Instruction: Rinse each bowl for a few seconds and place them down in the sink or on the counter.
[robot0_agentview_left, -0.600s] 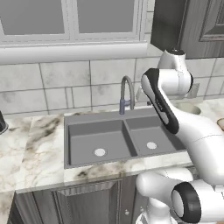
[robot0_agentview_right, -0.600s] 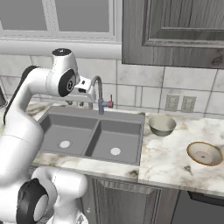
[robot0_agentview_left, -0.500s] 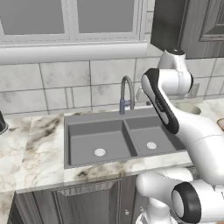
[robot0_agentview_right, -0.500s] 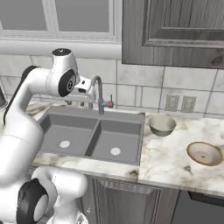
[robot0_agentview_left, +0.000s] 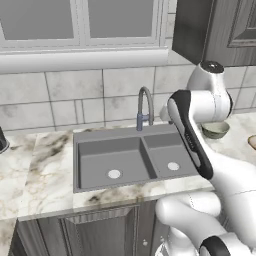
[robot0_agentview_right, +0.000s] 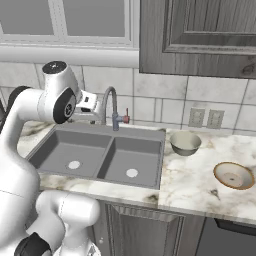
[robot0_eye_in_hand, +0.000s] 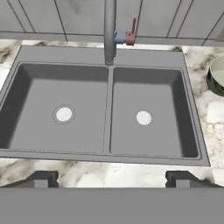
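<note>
The grey double-basin sink (robot0_eye_in_hand: 107, 144) lies below my gripper (robot0_eye_in_hand: 111, 180), whose two dark fingertips (robot0_eye_in_hand: 41, 179) stand wide apart with nothing between them, over the front counter (robot0_eye_in_hand: 109, 171) edge. Each basin has a pale round drain and holds no bowl. One bowl (robot0_agentview_right: 185, 142) sits upright on the counter (robot0_agentview_right: 190, 180) just right of the sink; it also shows as the bowl (robot0_eye_in_hand: 217, 78) at the hand view's right edge and the bowl (robot0_agentview_left: 216, 130) behind my arm. A second, shallower bowl (robot0_agentview_right: 233, 175) rests farther right.
The arched steel faucet (robot0_agentview_right: 112, 106) with a red handle (robot0_eye_in_hand: 130, 37) rises behind the divider between the basins. Tiled wall and a window ledge run behind. Dark upper cabinets (robot0_agentview_right: 200, 35) hang above the bowls. Two wall outlets (robot0_agentview_right: 206, 118) sit behind the counter.
</note>
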